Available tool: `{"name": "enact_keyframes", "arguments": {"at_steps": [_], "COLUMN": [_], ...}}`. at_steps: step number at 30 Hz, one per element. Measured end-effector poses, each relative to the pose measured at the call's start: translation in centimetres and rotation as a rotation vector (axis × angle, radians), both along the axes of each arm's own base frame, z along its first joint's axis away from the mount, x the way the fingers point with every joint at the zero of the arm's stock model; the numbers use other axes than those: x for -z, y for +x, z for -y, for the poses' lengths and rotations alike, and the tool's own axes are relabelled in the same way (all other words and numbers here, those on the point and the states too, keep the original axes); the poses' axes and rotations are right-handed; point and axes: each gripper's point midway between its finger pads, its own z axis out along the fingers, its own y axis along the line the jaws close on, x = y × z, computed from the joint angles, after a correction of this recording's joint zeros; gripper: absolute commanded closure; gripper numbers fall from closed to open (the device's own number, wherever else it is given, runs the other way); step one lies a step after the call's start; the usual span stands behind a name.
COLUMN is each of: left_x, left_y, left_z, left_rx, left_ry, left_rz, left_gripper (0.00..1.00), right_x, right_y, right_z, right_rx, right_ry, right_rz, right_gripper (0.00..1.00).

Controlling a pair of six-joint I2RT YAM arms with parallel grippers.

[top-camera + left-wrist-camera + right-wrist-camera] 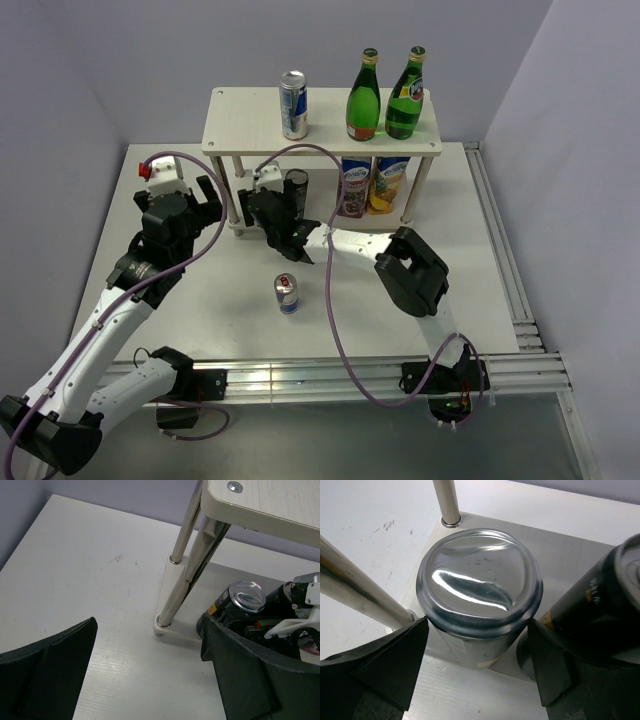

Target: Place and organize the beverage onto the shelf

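The shelf stands at the back of the table. Its top board holds a silver-blue can and two green bottles. A dark can stands on the lower board. My right gripper reaches in at that board's left end. It is open around a silver can that stands upside down on the board, fingers close on either side. The dark can is just right of it. A blue-red can stands on the table. My left gripper is open and empty.
Two colourful drink packs stand on the lower board's right half. The shelf's front-left legs are just ahead of my left gripper. Metal rails run along the table's right and near edges.
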Motion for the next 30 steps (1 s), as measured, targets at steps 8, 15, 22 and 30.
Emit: {"name": "enact_keyframes", "arguments": {"at_steps": [8, 15, 22, 30], "left_x": [0.0, 0.0, 0.0, -0.2], "left_y": [0.0, 0.0, 0.0, -0.1], "left_z": [0.0, 0.0, 0.0, 0.0], "left_rx": [0.0, 0.0, 0.0, 0.0], "left_ry": [0.0, -0.001, -0.001, -0.003], "left_rz": [0.0, 0.001, 0.001, 0.005], "left_gripper": [0.01, 0.01, 0.01, 0.01], "right_x": [-0.3, -0.4, 0.0, 0.4], "right_y": [-0.1, -0.9, -2.2, -3.1], "right_z": [0.0, -0.4, -1.3, -1.0], "right_rx": [0.015, 0.012, -0.009, 0.001], "right_ry": [0.005, 0.003, -0.004, -0.021], "right_rz": [0.015, 0.02, 0.02, 0.019], "right_gripper": [0.12, 0.11, 0.11, 0.11]}}
